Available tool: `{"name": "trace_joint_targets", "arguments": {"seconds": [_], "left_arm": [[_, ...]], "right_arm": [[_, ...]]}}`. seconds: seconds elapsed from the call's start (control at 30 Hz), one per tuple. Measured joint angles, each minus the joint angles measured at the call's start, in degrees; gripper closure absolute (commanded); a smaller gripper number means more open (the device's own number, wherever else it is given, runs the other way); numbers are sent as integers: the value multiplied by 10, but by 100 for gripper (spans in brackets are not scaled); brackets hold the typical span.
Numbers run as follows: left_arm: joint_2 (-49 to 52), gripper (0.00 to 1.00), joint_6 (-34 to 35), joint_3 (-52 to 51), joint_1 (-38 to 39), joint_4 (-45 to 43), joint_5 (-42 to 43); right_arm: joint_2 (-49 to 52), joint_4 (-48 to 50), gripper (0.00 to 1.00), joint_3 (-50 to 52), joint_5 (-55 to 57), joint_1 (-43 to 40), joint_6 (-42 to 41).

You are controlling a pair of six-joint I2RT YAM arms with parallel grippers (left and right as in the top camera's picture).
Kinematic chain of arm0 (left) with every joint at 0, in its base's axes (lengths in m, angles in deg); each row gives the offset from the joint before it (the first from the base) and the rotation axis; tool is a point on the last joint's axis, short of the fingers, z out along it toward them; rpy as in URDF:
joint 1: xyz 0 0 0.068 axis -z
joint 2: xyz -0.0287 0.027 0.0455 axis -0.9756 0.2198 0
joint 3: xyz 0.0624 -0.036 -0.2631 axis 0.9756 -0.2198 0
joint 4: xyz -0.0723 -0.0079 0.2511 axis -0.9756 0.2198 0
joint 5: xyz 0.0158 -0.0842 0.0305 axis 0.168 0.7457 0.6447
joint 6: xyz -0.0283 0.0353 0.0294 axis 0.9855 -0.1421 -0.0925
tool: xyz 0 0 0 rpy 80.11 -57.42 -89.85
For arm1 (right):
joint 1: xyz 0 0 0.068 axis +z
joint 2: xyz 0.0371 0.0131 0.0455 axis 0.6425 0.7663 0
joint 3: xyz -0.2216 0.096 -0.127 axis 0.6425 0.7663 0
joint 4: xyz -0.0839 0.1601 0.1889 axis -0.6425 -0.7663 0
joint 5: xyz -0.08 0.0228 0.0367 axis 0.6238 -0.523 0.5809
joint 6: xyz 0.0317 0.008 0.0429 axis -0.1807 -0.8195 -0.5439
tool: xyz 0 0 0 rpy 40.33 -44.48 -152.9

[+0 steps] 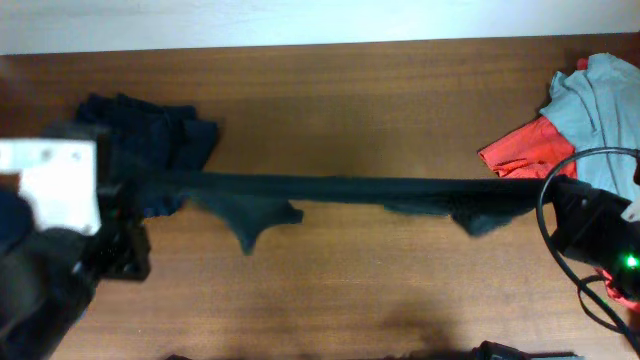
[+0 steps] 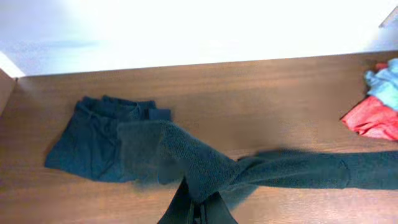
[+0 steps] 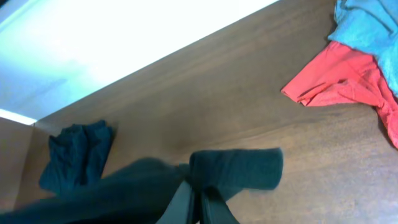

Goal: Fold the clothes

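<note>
Nearest each wrist camera, at the bottom centre of its frame, stand the dark fingers of the left gripper [image 2: 199,210] and the right gripper [image 3: 200,208]. Each pair is clenched on one end of the long dark teal knit garment [image 1: 350,188], whose fabric bunches and flares just above the pinch.

From overhead the garment reads as a thin, nearly straight band across the middle of the frame, running from the left arm's grip at the left edge to the right arm's grip at the right. Loose flaps hang below the band, one left of centre and one right of centre. The tension is judged deliberate: pulling the two ends apart draws out creases and gives a straight edge before the cloth is laid on the brown wooden table [image 1: 350,90] for folding. The band is clear of the tabletop.

Beyond the left end, in the upper left of the overhead frame, lies a navy bundle of cloth [image 1: 150,135], gathered into a compact heap and apparently set aside.

Farthest off, at the upper right, a red cloth [image 1: 525,150] lies crumpled partly beneath a pale grey-blue cloth [image 1: 595,100]. Both are well apart from the grippers and are judged to await folding.
</note>
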Motion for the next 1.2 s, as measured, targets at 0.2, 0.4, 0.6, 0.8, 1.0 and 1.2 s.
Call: {"name": "trace_joint_targets", "arguments": {"seconds": [0.2,0.4,0.6,0.8,1.0,1.2], "left_arm": [[37,100,-2,3,0,-1,-9],[229,99,-9,3,-1,-53,-24],[435,90,-42,-3,-12,-179,-28],[574,1,-85,-5,-19,-289,-31],[599,1,-99,2,-25,-223,-66],[590,1,-88,61,-46,-100,-81]], "right_arm": [[21,-11,96,0,10,0,0],[105,-1,91,-1,45,0,0],[274,85,76,10,57,1,0],[459,196,52,17,61,17,1],[497,166,50,22,61,24,7],[468,91,50,22,61,30,30]]}}
